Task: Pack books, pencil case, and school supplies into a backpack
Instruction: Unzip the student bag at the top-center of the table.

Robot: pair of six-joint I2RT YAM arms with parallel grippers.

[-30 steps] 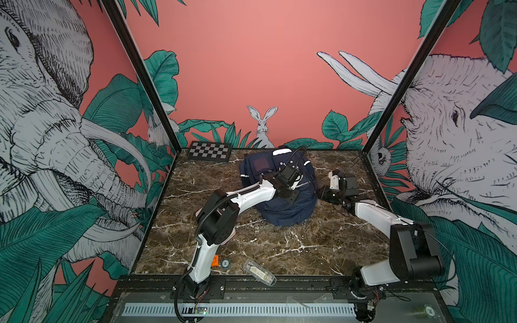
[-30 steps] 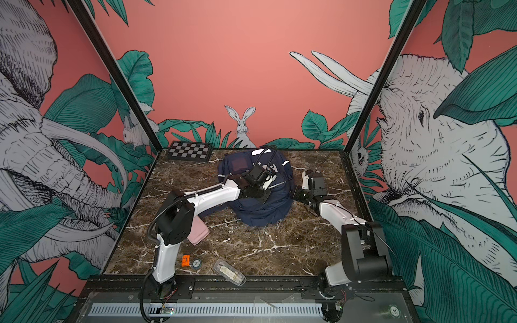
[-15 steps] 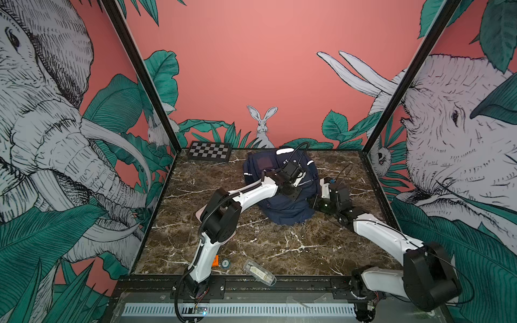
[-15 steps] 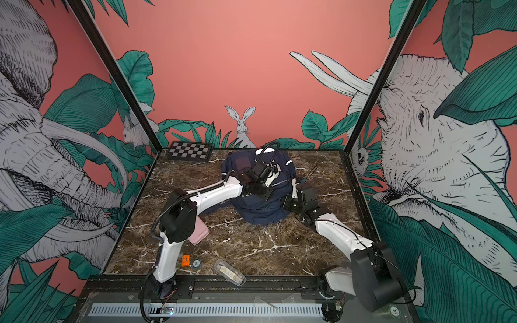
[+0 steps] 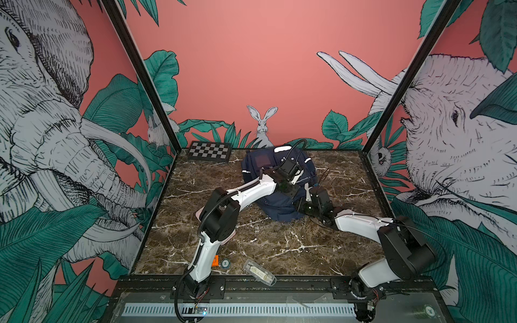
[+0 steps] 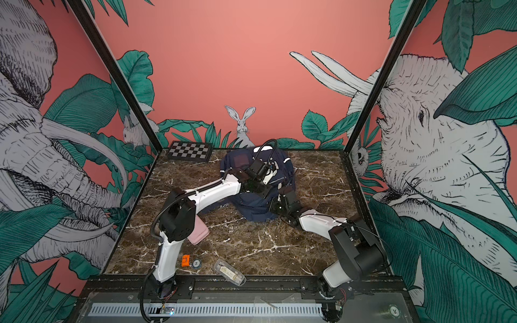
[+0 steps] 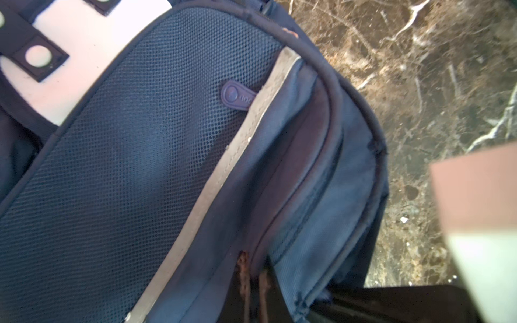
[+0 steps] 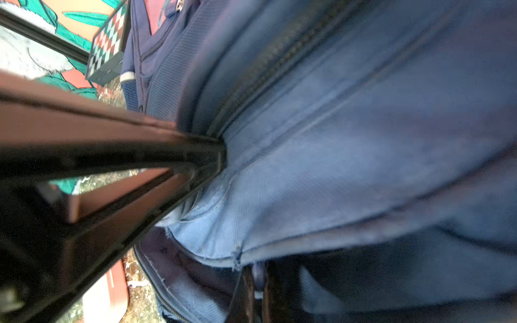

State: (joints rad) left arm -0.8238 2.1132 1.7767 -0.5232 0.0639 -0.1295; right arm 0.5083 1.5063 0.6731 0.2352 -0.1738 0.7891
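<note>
A: Since both arms reach over the tabletop (image 5: 279,251), where does the backpack (image 5: 281,209) lie against each gripper?

B: It lies toward the far middle of the tabletop. The left gripper (image 7: 253,283) comes at it from above, with its tips together on the navy fabric beside a zip line, near a silver strip (image 7: 223,167). The right gripper (image 8: 256,293) meets the backpack's near right flank, low over the tabletop. Its tips are pinched together with a small blue bit of the backpack between them. The two grippers work close to each other on the same stretch of fabric.

A: And the count?

B: From left to right:
- one chessboard (image 6: 190,151) at the far left corner
- one pink case (image 6: 200,236), partly under the left arm's elbow
- one orange piece (image 6: 185,260), with one round disc (image 6: 196,263) just beside it
- one clear case (image 6: 229,272) at the near edge
- one backpack
- two grippers

A: Which way does the backpack point?

B: Its long axis runs from the back wall toward the near edge, leaning a little rightward as it comes nearer. It lies flat with its mesh panel (image 7: 126,167) facing up, and a rounded end faces the near edge. Which end is its top, I cannot tell.
</note>
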